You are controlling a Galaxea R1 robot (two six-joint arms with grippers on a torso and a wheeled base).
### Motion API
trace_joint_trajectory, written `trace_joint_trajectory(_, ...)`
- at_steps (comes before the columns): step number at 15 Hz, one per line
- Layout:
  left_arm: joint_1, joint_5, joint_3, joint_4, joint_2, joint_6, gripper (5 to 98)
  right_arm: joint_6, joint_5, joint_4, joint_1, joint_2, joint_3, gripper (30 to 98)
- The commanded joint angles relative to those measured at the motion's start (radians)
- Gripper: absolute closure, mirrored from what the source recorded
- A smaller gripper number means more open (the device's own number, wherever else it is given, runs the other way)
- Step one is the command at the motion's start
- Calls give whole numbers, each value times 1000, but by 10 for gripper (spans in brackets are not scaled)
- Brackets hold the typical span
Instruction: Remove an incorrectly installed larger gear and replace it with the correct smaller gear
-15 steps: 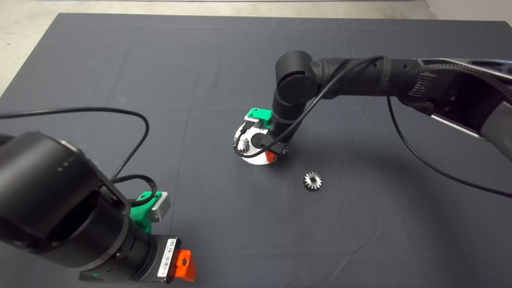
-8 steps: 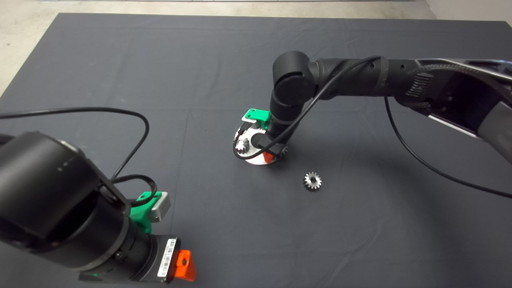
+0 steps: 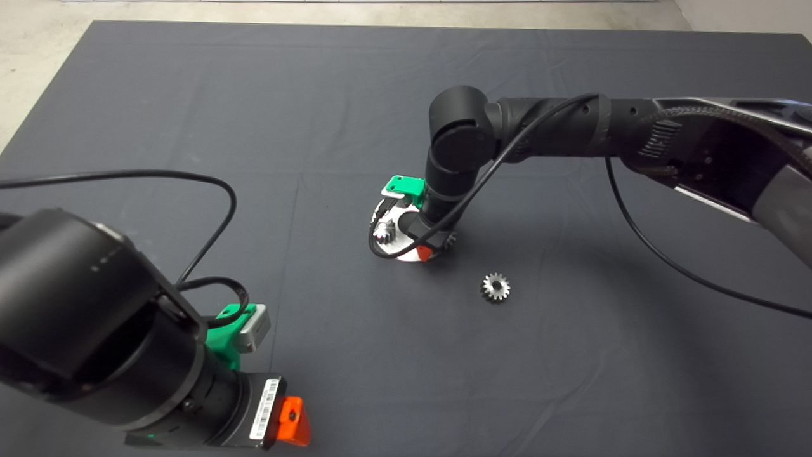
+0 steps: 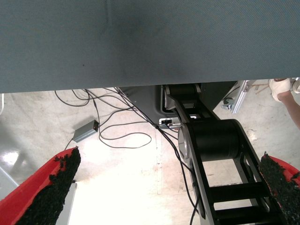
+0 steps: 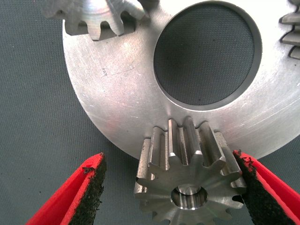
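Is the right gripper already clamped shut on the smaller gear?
No, the right gripper is open, its fingers straddling the smaller gear.

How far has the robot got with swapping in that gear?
The gears look swapped. The smaller gear now sits on the round metal plate. The right gripper is down around it, fingers open, one pad right against its teeth. The larger gear lies loose on the mat, removed. The left gripper is parked at the lower left. Left: finish seating the small one, move away.

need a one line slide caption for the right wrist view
Open right gripper straddles the smaller gear at the edge of a round metal plate with a central hole; neither pad clearly grips it yet.
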Motion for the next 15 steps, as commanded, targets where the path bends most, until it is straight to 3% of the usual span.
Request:
trace_joint_trajectory(1, -13, -1, 18, -12, -4, -8, 54, -37, -107, -41, 3, 0, -10, 587)
trace_joint_trajectory(15, -12, -1, 19, -14, -4, -8, 54, -55, -108, -45, 4, -17, -10, 736)
